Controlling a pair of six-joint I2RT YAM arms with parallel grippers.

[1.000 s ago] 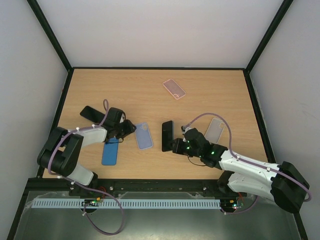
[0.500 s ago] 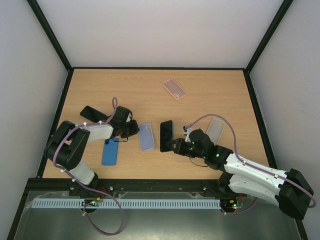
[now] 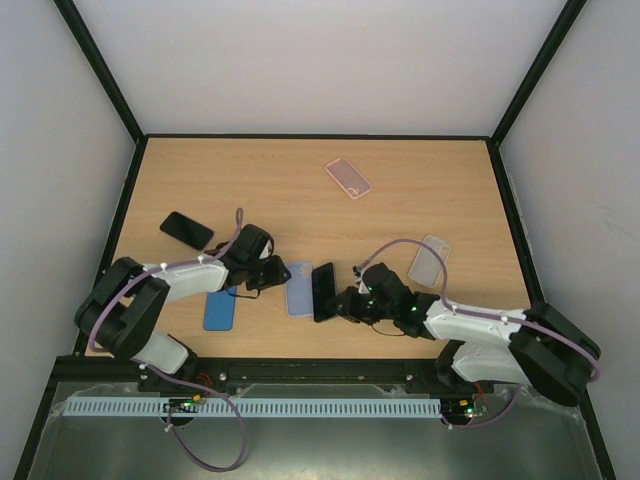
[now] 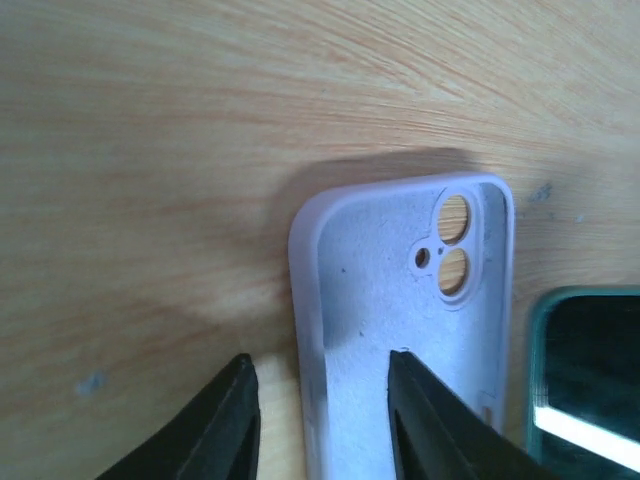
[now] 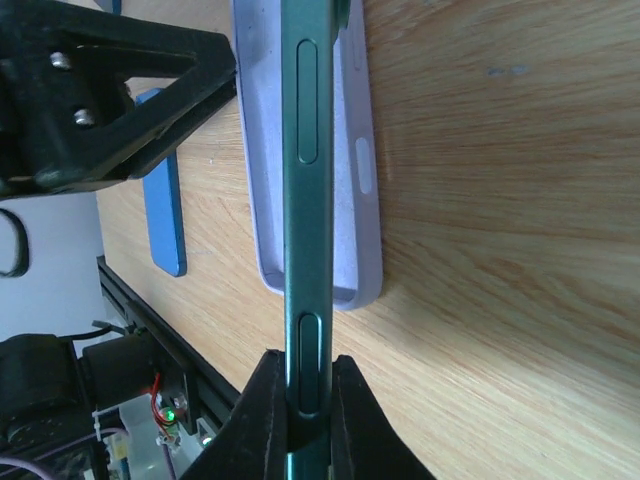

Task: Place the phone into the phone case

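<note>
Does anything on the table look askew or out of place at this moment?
Only the phone: the right claw holds it tilted by a long edge, not flat, beside the lilac case. That case lies flat, open side up, with the open left claw straddling one wall.

White-and-black arms (image 3: 468, 321), lilac cables (image 3: 402, 241), black claws (image 4: 320, 372).

Robot lab test cell: white walls (image 3: 320, 60), black frame (image 3: 100, 70), wooden table (image 3: 270, 170).
</note>
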